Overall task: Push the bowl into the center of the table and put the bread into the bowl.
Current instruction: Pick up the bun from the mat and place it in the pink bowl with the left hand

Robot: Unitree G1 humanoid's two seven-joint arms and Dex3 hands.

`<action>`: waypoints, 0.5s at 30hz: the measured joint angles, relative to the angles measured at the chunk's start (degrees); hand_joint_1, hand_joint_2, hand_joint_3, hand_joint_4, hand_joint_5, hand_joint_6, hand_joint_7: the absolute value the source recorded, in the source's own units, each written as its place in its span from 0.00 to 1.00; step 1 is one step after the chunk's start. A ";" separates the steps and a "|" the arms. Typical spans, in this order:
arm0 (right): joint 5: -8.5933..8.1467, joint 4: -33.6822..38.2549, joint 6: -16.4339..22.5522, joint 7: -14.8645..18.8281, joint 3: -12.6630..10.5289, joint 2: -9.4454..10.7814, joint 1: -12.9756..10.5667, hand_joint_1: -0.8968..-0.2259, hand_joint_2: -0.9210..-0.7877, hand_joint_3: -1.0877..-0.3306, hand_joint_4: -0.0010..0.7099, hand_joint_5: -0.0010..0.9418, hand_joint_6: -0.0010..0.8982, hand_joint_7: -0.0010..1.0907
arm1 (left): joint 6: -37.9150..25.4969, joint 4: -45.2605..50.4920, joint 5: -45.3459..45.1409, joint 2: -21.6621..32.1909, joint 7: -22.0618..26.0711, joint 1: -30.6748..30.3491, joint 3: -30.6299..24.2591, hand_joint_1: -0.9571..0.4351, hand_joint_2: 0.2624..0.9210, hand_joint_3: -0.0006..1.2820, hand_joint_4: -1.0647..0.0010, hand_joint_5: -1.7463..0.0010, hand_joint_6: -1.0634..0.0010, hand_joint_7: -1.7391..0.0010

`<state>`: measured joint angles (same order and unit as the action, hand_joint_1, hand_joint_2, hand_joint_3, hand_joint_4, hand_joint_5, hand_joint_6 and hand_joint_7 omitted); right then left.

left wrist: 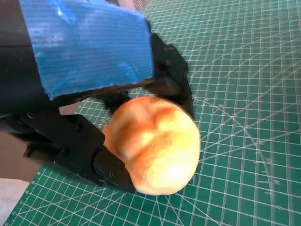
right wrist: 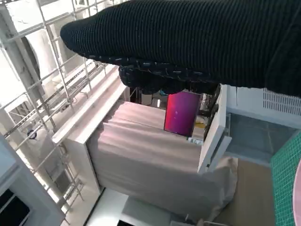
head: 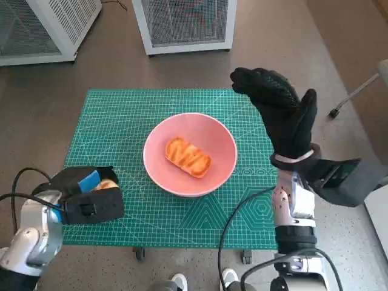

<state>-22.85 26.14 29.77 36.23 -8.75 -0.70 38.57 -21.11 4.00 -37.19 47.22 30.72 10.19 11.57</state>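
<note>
Your bowl [head: 190, 154] sits at the middle of the green mat [head: 121, 121], well clear of every mat edge, with one bread [head: 188, 157] already inside it. Left of the bowl, near the mat's front-left corner, your left hand [head: 85, 197] grips a second roll [left wrist: 153, 143] just over the mat. Right of the bowl, your right hand [head: 277, 109] is raised, fingers spread, holding nothing. No writing is readable.

Left hand [head: 91, 200] black, blue-taped; right hand [head: 279, 112] black knitted glove.
</note>
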 measured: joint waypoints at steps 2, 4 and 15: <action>0.00 0.00 0.00 0.00 0.01 0.00 0.00 0.28 0.00 0.48 0.29 0.00 0.30 0.12 | 0.01 0.23 0.00 0.00 0.21 0.00 -0.40 0.69 1.00 0.07 0.39 0.31 0.41 0.32; 0.01 0.00 0.00 0.00 0.01 0.00 0.01 0.28 0.00 0.48 0.29 0.00 0.30 0.12 | 0.02 0.50 0.05 0.00 0.30 -0.05 -0.81 0.69 1.00 0.07 0.38 0.32 0.42 0.31; 0.01 0.29 0.16 0.00 -0.04 -0.08 0.01 0.28 0.00 0.48 0.29 0.00 0.30 0.12 | 1.73 12.51 4.65 0.01 -0.54 0.70 -11.40 0.69 1.00 0.04 0.33 0.36 0.41 0.31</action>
<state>-22.84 26.43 29.92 36.23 -8.79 -0.78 38.58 -19.37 16.51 -32.55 47.23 30.17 10.89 0.17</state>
